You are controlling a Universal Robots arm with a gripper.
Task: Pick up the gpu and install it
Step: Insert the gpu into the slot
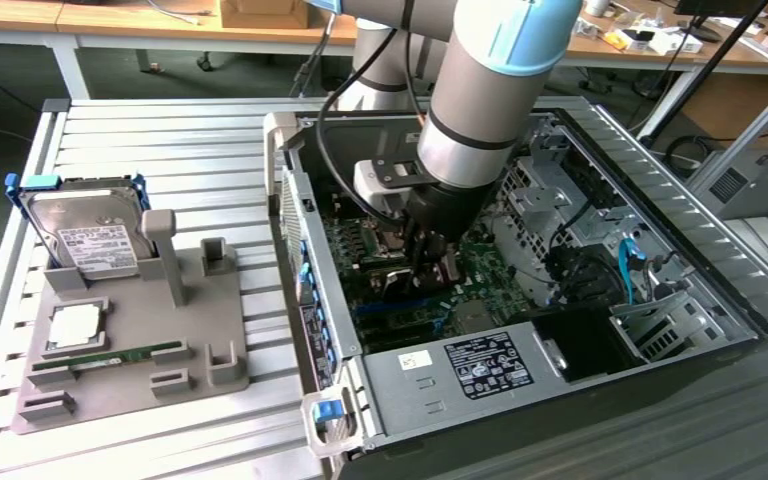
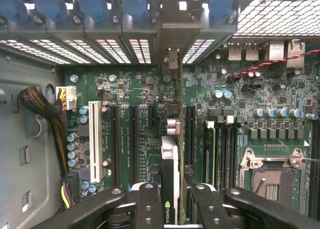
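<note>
Exterior view first, and I am reading it from its left across. The pale slatted surface (image 1: 157,140) is carrying a grey holder (image 1: 217,375) at about eight o'clock of the frame. A hard drive (image 1: 84,235) in a blue frame is leaning at the holder's far end, with a square chip (image 1: 75,325) and a green memory stick (image 1: 104,357) lying nearer the camera. At the holder's three o'clock, set apart from it, the open computer case (image 1: 324,300) is lying on its side. The arm (image 1: 491,90) is reaching down into the case from twelve o'clock, and the jaws are hanging low over the motherboard (image 1: 484,275) near the middle of the picture. A silver-grey power supply (image 1: 484,365) with a lettered label is sitting at their six o'clock, and a blue cable (image 1: 624,275) is curling at their three o'clock.

Wrist view is looking straight down on the board. I am seeing the jaws opening around the gpu's flat sides. The card is standing on edge between them, running lengthwise along the black expansion slots (image 2: 132,139). A white slot (image 2: 95,139) is lying further off on one side and the processor socket (image 2: 272,176) on the other. I cannot tell whether the card's lower edge is sitting in a slot or riding just above it.
</note>
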